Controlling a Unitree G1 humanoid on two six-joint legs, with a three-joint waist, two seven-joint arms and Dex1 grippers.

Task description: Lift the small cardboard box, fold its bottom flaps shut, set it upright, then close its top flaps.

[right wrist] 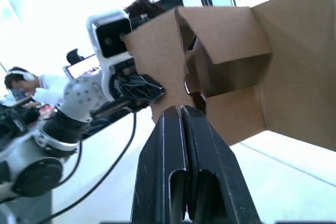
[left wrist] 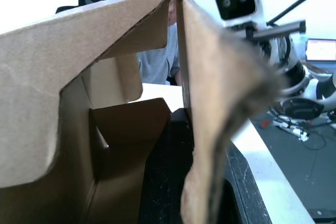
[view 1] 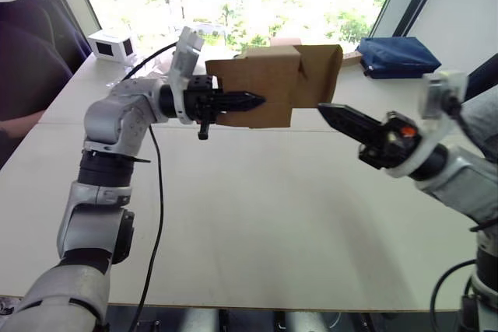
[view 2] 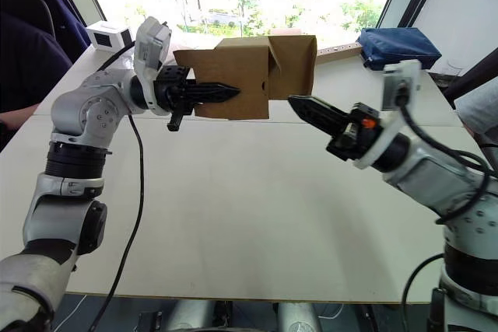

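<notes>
The small cardboard box (view 1: 261, 83) hangs in the air above the white table (view 1: 257, 223), lying on its side with its flaps spread open toward the right. My left gripper (view 1: 250, 101) is shut on one side wall of the box. In the left wrist view that cardboard wall (left wrist: 220, 77) runs between my two black fingers (left wrist: 163, 182). My right gripper (view 1: 327, 111) is shut with nothing in it, its tips just below and right of the box's open end. In the right wrist view its closed tips (right wrist: 179, 110) point at the flaps (right wrist: 231, 66).
A blue bag (view 1: 397, 56) lies at the table's far right by the window. A small white device box (view 1: 111, 44) stands at the far left. A black cable (view 1: 159, 192) hangs along my left arm. A seated person (view 1: 19, 60) is at the left.
</notes>
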